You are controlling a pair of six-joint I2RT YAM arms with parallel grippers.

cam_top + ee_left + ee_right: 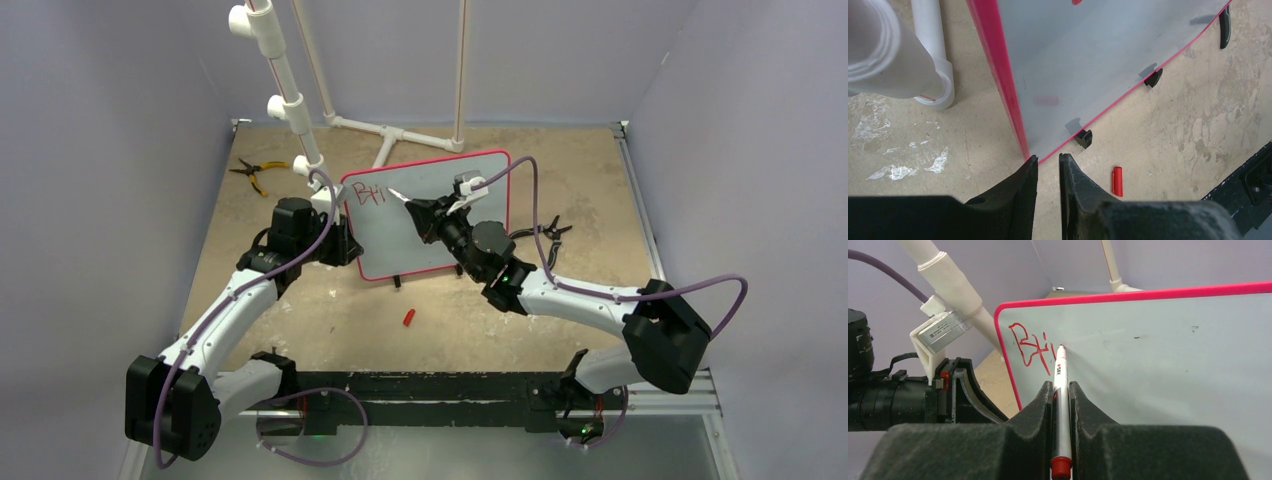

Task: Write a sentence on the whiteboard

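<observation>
The whiteboard (395,245) (1088,60) (1158,350) stands upright on two black feet, white with a thin red frame. Of the sentence, red letters reading "Bri" (372,193) (1030,347) sit at its top left. My right gripper (425,215) (1061,385) is shut on a white marker (1061,390), whose red tip touches the board just right of the letters. My left gripper (345,240) (1048,157) is at the board's lower left corner. Its fingertips hold nothing, with a narrow gap between them.
A red marker cap (408,318) (1117,181) lies on the tan table in front of the board. Yellow-handled pliers (255,172) lie at the back left, black pliers (545,232) right of the board. A white PVC pipe frame (275,70) rises behind the left gripper.
</observation>
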